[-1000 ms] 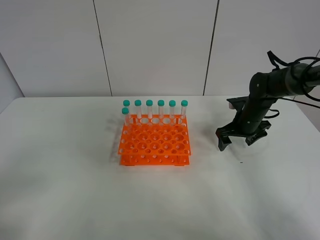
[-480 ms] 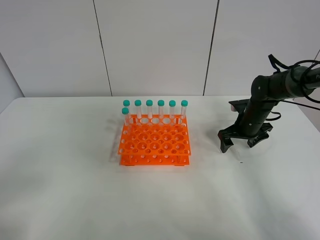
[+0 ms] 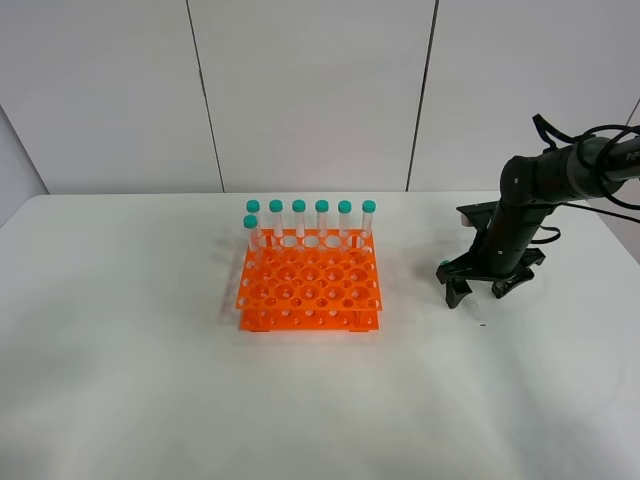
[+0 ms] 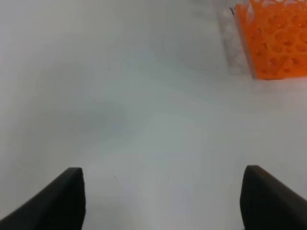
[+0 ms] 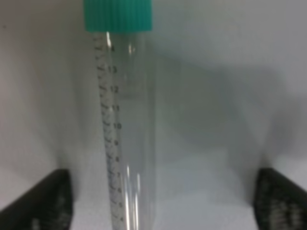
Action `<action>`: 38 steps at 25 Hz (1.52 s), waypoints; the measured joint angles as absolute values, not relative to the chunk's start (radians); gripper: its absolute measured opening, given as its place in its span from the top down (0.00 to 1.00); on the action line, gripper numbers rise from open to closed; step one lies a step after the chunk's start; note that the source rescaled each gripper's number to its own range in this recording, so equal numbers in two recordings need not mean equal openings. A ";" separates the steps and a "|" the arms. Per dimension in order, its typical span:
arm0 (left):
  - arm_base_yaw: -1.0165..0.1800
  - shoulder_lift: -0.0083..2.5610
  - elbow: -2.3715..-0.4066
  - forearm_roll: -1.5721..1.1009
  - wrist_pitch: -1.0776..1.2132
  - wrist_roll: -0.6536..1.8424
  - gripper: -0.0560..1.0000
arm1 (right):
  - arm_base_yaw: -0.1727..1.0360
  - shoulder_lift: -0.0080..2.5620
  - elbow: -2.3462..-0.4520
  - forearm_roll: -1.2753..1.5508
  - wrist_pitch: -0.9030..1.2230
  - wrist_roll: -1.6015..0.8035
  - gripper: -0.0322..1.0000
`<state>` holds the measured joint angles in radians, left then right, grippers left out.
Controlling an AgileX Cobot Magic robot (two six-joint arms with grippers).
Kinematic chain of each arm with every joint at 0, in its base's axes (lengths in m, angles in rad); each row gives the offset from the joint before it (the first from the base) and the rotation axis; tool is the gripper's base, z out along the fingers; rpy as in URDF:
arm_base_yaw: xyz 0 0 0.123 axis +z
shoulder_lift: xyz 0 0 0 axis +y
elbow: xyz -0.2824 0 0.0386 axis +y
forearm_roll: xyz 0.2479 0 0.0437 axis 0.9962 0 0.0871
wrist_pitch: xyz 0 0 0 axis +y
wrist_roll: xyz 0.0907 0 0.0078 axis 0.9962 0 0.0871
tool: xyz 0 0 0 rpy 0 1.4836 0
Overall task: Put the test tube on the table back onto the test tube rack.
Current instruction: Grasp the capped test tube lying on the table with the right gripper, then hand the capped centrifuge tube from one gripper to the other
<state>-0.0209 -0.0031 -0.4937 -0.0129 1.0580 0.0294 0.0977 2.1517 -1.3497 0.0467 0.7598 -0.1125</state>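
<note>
Left gripper [image 4: 162, 184]: fingers spread, above the table [image 3: 150, 390]. Test tube [image 5: 128, 124]: lying on the table, at 3 o'clock from the test tube rack [image 3: 310, 288], well apart. Right gripper [image 3: 480, 290]: low over it, fingers wide, straddling without contact. Seven capped tubes [image 3: 322, 222] stand along the rack's 12 o'clock side.
</note>
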 joint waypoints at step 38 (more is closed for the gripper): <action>-0.021 -0.003 -0.494 -0.013 1.058 0.029 0.00 | 0.101 1.329 -0.993 0.118 0.899 -0.147 0.94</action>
<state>-0.0209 -0.0031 -0.4937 -0.0129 1.0580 0.0294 0.1011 1.3288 -0.9934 0.1182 0.8988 -0.1472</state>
